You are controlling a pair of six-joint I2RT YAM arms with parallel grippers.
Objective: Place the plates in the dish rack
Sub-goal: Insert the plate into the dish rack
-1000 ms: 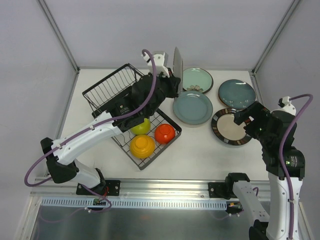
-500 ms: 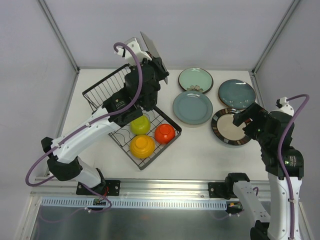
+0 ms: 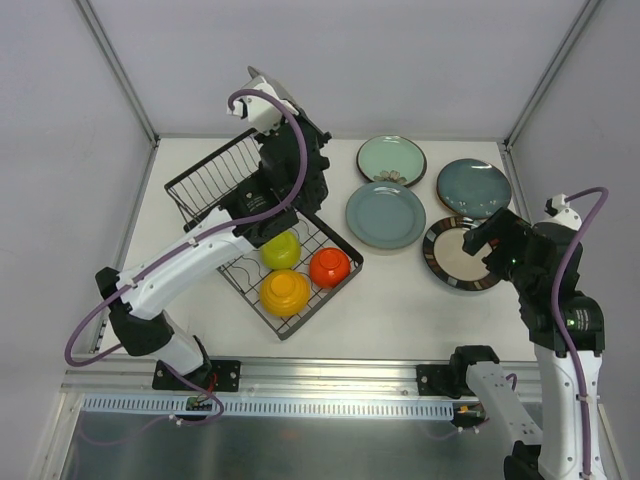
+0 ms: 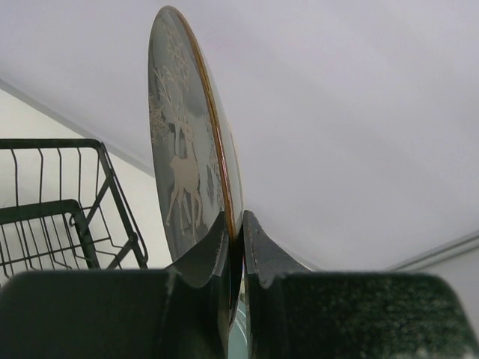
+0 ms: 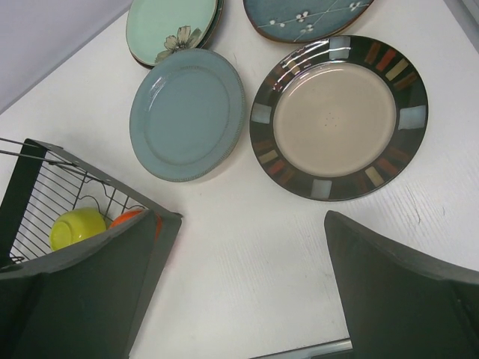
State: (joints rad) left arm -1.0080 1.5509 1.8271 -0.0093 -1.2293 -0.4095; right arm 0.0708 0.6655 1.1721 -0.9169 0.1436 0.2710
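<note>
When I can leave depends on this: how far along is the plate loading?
Done: nothing yet; the rack shows only bowls. In hand: the left gripper is shut on the deer plate, held on edge by the rack's far end. Left: that one plus four flat on the table: mint, grey-blue, teal, striped. The right gripper hangs open nearby.

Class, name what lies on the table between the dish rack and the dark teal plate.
The grey-blue plate lies flat between the dish rack and the dark teal plate. The top view shows this most clearly.
</note>
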